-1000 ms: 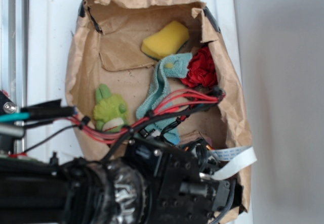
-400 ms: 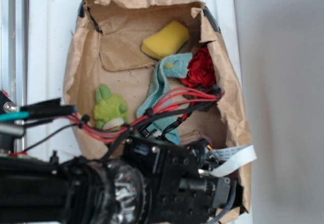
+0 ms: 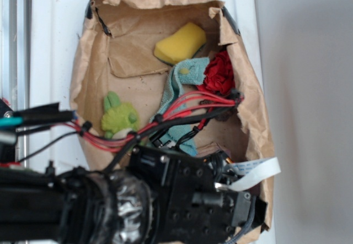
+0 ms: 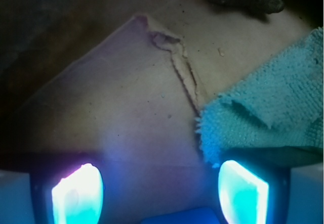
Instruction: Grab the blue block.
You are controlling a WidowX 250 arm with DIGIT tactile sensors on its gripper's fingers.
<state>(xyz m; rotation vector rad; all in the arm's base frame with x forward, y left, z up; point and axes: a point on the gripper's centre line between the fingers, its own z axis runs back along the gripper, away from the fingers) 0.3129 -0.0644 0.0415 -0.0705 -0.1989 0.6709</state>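
Wrist view: end effector (image 4: 161, 196) released, its fingers (image 4: 77, 193) spread either side of the blue block (image 4: 181, 216); teal cloth (image 4: 263, 115) lies on brown paper (image 4: 116, 97).

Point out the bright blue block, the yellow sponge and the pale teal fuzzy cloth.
bright blue block (image 4: 179, 216), wrist view, its top face at the bottom edge.
yellow sponge (image 3: 180, 43), exterior view, its middle.
pale teal fuzzy cloth (image 4: 263, 113), wrist view, its middle.
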